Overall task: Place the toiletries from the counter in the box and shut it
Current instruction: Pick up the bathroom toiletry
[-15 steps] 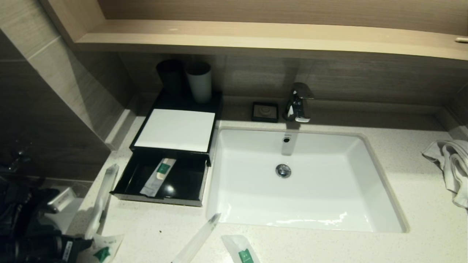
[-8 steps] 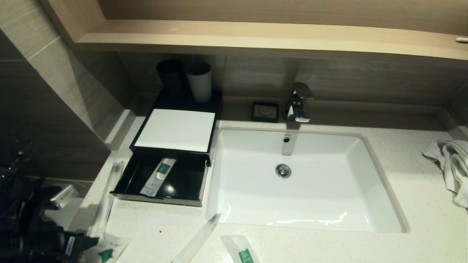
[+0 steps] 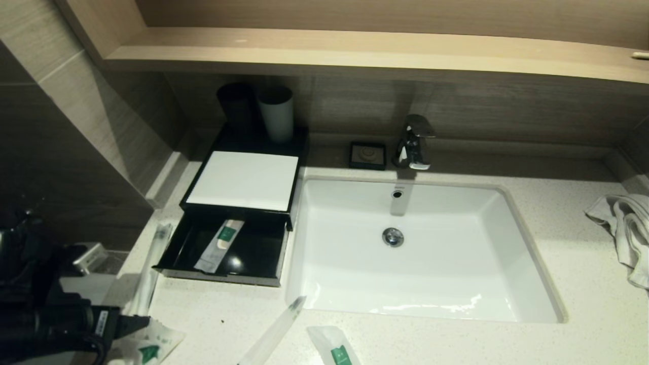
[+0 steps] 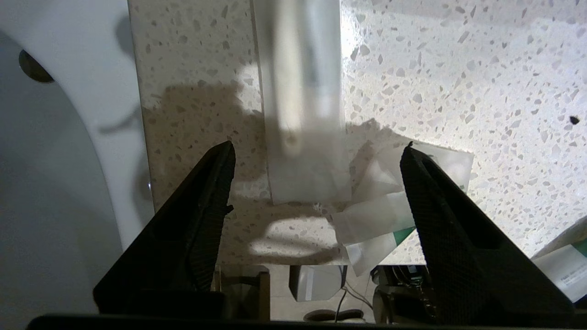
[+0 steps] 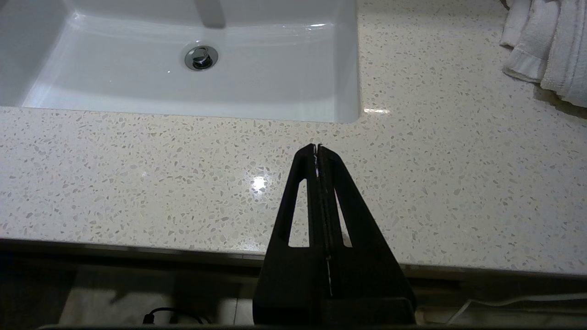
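Note:
The black box point(image 3: 284, 238) stands left of the sink with its drawer pulled open; one grey sachet point(image 3: 219, 245) with a green label lies inside. My left gripper point(image 3: 136, 324) is open at the counter's front left corner. In the left wrist view point(image 4: 317, 145) its fingers straddle the near end of a long clear packet point(image 4: 300, 105), not touching it. A folded green-labelled packet point(image 4: 394, 220) lies by one finger. The same long packet point(image 3: 149, 274) and green-labelled packet point(image 3: 152, 347) show in the head view. Another long clear packet point(image 3: 274, 332) and a green-labelled sachet point(image 3: 337, 350) lie by the front edge. My right gripper point(image 5: 317, 147) is shut and empty.
The white sink point(image 3: 502, 223) fills the middle, with a chrome tap point(image 3: 413, 142) and a black soap dish point(image 3: 367, 154) behind. Two cups point(image 3: 276, 114) stand on the back of the box's top. A white towel point(image 3: 626, 228) lies at the right. The right gripper hovers over the counter's front edge point(image 5: 183, 183).
My left gripper has moved right and forward, over the front left corner and up to the packets. The long clear packet has shifted a little to the right. The right arm has not moved.

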Available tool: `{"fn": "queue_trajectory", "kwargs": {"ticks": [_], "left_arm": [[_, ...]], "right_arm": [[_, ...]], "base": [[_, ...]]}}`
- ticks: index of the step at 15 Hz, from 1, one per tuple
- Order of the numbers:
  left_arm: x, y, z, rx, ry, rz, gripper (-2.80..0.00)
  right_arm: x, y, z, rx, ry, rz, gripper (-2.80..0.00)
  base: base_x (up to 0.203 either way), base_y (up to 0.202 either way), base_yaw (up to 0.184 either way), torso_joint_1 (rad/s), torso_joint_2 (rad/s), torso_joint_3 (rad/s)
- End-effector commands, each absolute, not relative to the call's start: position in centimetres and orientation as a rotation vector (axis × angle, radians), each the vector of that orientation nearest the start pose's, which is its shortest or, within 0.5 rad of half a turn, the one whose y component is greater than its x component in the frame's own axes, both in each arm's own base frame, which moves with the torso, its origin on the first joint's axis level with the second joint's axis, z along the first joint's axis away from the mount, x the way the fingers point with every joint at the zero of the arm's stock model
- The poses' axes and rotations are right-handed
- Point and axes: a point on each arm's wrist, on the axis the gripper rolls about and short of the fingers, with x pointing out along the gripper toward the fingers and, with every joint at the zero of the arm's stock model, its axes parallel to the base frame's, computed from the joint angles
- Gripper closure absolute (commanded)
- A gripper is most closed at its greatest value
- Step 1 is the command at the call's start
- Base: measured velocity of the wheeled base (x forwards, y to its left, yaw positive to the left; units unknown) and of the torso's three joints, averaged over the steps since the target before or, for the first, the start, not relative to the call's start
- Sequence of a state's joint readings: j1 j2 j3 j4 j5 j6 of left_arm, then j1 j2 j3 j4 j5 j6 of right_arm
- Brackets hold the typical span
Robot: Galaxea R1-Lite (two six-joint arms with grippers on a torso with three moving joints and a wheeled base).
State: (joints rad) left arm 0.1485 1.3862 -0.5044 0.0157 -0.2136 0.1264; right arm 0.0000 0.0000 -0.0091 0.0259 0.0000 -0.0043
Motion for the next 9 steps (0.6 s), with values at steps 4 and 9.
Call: {"fn": "queue_trajectory", "kwargs": {"ticks": [4,9], "left_arm": [[19.6,2.5,13.1,-0.045,0.879,-0.115,-2.8],[20.3,2.6,13.1,-0.044,0.881,-0.114,-2.8]], "right_arm": [[-2.4,0.0,7.5,-0.005,0.017,0.001,0.0],[-2.4,0.0,7.5,-0.005,0.017,0.001,0.0]], "base": [[0.0,0.0,0.0,0.0,0.0,0.0],[0.0,0.0,0.0,0.0,0.0,0.0]]}}
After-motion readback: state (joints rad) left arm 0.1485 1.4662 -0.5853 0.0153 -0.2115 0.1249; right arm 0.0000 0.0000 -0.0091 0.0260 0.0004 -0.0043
